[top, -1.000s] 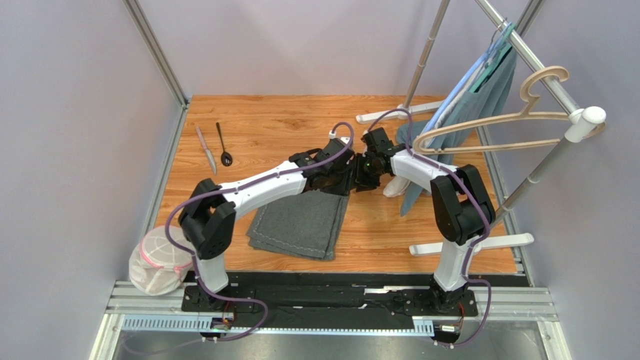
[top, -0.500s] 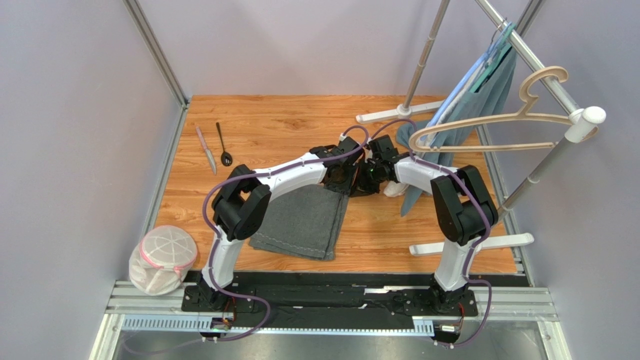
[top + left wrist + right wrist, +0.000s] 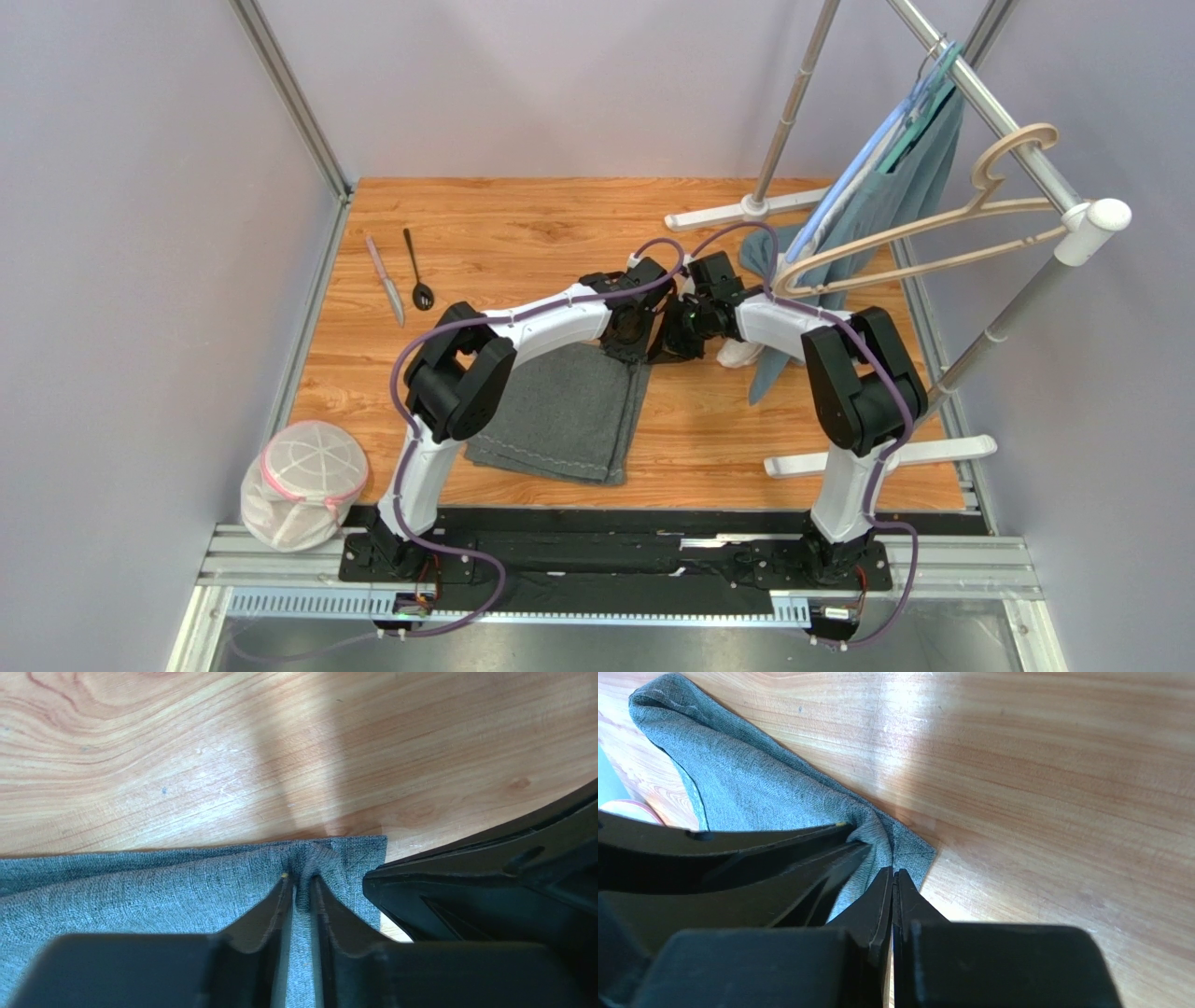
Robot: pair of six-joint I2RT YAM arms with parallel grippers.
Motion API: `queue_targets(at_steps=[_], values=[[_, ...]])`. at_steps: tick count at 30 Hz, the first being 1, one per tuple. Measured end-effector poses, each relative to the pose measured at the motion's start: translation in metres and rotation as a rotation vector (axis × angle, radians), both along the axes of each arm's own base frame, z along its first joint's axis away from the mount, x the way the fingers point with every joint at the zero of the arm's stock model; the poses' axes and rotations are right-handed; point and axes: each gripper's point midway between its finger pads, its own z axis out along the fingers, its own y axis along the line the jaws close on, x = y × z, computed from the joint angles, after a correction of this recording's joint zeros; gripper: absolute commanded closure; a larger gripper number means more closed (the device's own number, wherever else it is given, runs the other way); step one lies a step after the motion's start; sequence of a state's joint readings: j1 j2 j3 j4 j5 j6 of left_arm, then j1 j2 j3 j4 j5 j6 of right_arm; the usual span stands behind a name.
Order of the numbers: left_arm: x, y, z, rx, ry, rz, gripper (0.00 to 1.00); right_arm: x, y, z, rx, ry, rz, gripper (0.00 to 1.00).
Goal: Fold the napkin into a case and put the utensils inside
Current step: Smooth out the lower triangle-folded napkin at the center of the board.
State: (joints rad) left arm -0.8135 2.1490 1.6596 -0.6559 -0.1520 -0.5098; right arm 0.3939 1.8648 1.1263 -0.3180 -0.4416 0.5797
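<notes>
The knife and spoon lie side by side at the far left of the table, well apart from the napkin, which lies flat in the middle, not yet a narrow case. At its far right corner the left gripper is clenched on a small raised ridge of cloth just inside the far hem. Just beside it, the right gripper is pressed fully together with its tips on the corner itself, apparently nipping the edge. The step in hand looks like taking up this far edge for a fold. To do it well, both pinches should catch the same layers, lift together only enough to clear the wood, and travel evenly so the hem lands square and unwrinkled. The two heads nearly touch, so they should spread apart along the edge. The left arm stretches diagonally across the cloth, while the right bends inward from its base, elbow toward the hanging garment.
</notes>
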Motion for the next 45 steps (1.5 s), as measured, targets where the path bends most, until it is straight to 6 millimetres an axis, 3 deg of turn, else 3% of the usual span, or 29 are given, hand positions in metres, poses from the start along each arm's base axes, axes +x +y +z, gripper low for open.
queue_targets(at_steps=[5,10,18,29,33,34,37,41,45], values=[[0.001,0.001,0.000,-0.001,0.000,0.004,0.96,0.001,0.001,-0.010,0.001,0.012,0.004,1.00],[0.000,-0.001,0.008,-0.023,-0.001,-0.003,0.97,0.001,0.002,-0.016,0.001,0.024,0.005,1.00],[-0.004,-0.009,0.039,-0.104,-0.014,-0.012,0.97,0.001,0.002,-0.016,-0.001,0.022,0.005,1.00],[-0.010,-0.014,0.028,-0.119,0.031,-0.012,0.97,0.001,0.002,-0.016,-0.003,0.022,0.004,1.00],[-0.009,-0.015,0.017,-0.107,0.047,-0.008,0.88,0.001,0.001,-0.016,-0.003,0.022,0.004,1.00],[-0.009,-0.015,0.015,-0.104,0.050,-0.007,0.77,0.001,0.001,-0.016,-0.004,0.022,0.004,1.00],[-0.010,-0.015,0.012,-0.103,0.057,-0.002,0.59,0.003,0.000,-0.016,-0.017,0.019,0.002,1.00],[-0.011,-0.016,0.020,-0.124,0.051,0.004,0.54,0.007,-0.006,-0.014,-0.068,0.007,0.003,1.00],[-0.029,-0.001,0.056,-0.173,0.023,-0.005,0.57,0.014,-0.015,-0.009,-0.135,-0.012,0.002,0.95]])
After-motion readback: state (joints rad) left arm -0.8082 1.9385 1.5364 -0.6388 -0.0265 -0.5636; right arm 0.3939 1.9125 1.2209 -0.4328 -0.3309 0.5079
